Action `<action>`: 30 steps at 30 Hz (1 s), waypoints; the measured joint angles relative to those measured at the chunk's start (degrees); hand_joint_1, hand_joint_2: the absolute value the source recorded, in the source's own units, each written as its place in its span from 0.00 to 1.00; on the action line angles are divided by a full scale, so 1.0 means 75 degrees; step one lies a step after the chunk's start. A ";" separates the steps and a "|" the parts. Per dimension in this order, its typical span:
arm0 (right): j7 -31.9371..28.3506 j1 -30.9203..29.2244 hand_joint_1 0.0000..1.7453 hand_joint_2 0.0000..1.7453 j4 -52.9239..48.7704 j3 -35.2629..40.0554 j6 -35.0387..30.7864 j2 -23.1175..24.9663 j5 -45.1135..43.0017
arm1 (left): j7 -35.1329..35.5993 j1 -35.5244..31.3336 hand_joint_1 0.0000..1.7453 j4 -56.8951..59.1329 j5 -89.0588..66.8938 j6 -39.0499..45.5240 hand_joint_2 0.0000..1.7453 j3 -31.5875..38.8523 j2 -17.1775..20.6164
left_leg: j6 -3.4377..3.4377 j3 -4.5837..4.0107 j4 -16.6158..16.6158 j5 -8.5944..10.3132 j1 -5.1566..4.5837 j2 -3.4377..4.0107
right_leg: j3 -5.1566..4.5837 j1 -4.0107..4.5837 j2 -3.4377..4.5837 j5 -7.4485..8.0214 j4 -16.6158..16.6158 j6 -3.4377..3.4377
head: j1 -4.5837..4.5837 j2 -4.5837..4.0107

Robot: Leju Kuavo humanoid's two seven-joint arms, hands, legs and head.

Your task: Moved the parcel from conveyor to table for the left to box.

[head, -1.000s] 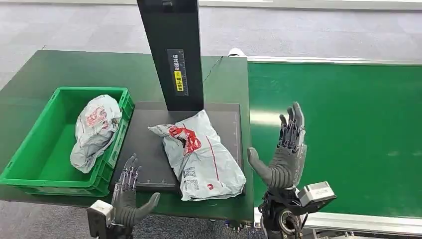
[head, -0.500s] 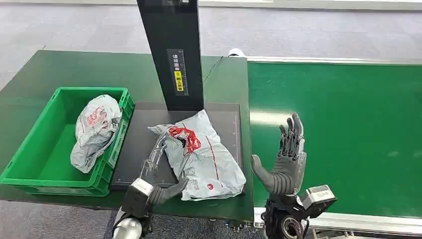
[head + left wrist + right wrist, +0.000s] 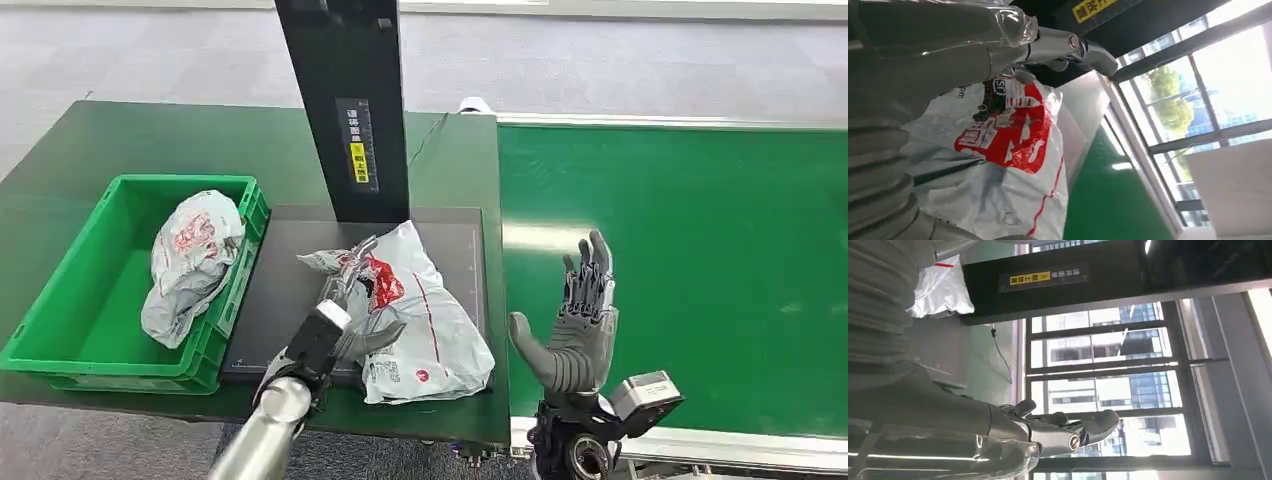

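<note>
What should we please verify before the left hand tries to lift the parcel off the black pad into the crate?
1. Grey plastic parcel with red print lies on the black pad: ok.
2. Left hand at the parcel: ok, over its near-left part.
3. Fingers closed on the parcel: no, still open.
4. Right hand clear of the parcel: ok, open over the green conveyor belt.
5. Room in the green plastic crate: ok, one crumpled grey bag inside.

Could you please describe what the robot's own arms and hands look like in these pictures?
The left arm is a smooth silver tube ending in a small pale box at the wrist. The left hand and right hand share a thick grey thumb, a grey palm and darker slim fingers. A pale box sits at the right wrist above a dark round joint.
</note>
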 measured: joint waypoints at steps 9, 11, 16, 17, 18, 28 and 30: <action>0.0000 0.0054 0.00 1.00 0.0003 -0.0038 0.0163 -0.0003 -0.0207 | 0.0012 -0.0181 0.00 0.0808 -0.0230 0.0262 1.00 -0.0032 0.0283 | 0.0000 -0.0001 0.0000 0.0000 0.0000 0.0004 | 0.0000 0.0000 0.0001 0.0000 0.0000 0.0000 | 0.0000 0.0000; 0.0000 0.0072 0.00 1.00 0.0003 -0.0038 0.0193 -0.0003 -0.0251 | 0.0023 -0.0219 0.00 0.0910 -0.0236 0.0265 1.00 -0.0032 0.0368 | 0.0000 -0.0001 0.0000 0.0000 0.0000 0.0003 | 0.0000 0.0001 0.0001 0.0000 0.0000 0.0000 | 0.0003 0.0000; 0.0000 0.0093 0.00 1.00 0.0029 -0.0038 0.0225 -0.0003 -0.0280 | 0.0023 -0.0335 0.00 0.1199 -0.0245 0.0265 1.00 -0.0032 0.0586 | 0.0000 0.0000 0.0000 0.0000 0.0000 0.0004 | 0.0002 0.0001 0.0001 0.0000 0.0001 0.0000 | 0.0003 0.0000; 0.0000 0.0092 0.00 1.00 0.0038 -0.0038 0.0225 -0.0003 -0.0283 | 0.0023 -0.0354 0.00 0.1263 -0.0251 0.0262 1.00 -0.0032 0.0609 | 0.0000 0.0000 0.0000 0.0000 0.0000 0.0003 | 0.0002 0.0001 0.0001 0.0000 0.0001 0.0000 | 0.0003 0.0000; 0.0000 0.0092 0.00 1.00 0.0046 -0.0038 0.0225 -0.0003 -0.0283 | 0.0020 -0.0373 0.00 0.1341 -0.0277 0.0257 1.00 -0.0032 0.0632 | 0.0000 0.0000 0.0000 0.0000 0.0000 0.0003 | 0.0002 0.0001 0.0001 0.0000 0.0001 0.0000 | 0.0003 0.0000; 0.0000 0.0095 0.00 1.00 0.0084 -0.0038 0.0225 -0.0003 -0.0280 | 0.0023 -0.0518 0.92 0.1717 -0.0557 0.0394 1.00 -0.0169 0.0720 | 0.0000 0.0003 0.0000 0.0001 0.0000 0.0002 | 0.0006 0.0000 0.0000 0.0000 0.0001 0.0000 | 0.0003 0.0000; 0.0000 0.0096 0.00 1.00 0.0087 -0.0038 0.0222 -0.0003 -0.0283 | 0.0023 -0.0532 0.96 0.1755 -0.0557 0.0393 1.00 -0.0195 0.0735 | 0.0000 0.0004 0.0000 0.0001 0.0000 0.0002 | 0.0007 0.0001 0.0000 0.0000 0.0001 0.0000 | 0.0003 0.0000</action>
